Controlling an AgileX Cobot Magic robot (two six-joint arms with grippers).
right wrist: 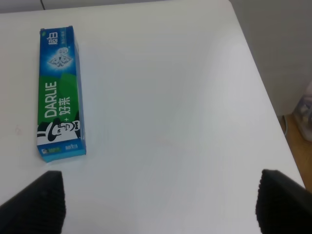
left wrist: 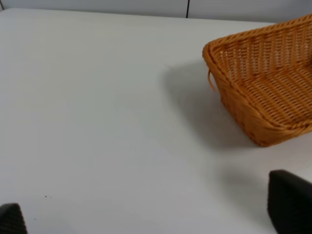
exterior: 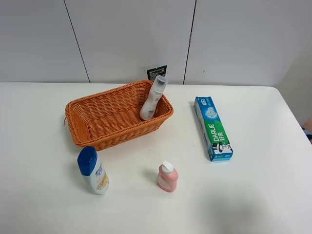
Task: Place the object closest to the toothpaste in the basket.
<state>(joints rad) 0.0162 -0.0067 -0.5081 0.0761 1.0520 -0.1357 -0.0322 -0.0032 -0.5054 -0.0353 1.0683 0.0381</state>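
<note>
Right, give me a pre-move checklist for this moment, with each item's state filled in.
1. Green and blue Darlie toothpaste box located, lying flat on the white table: ok.
2. White bottle with grey cap leaning inside the orange wicker basket: ok.
3. Small pink bottle with white cap upright, outside the basket: ok.
4. Blue-capped white bottle upright, outside the basket: ok.
5. Left claw open, empty: ok.
6. Right claw open, empty: ok.
</note>
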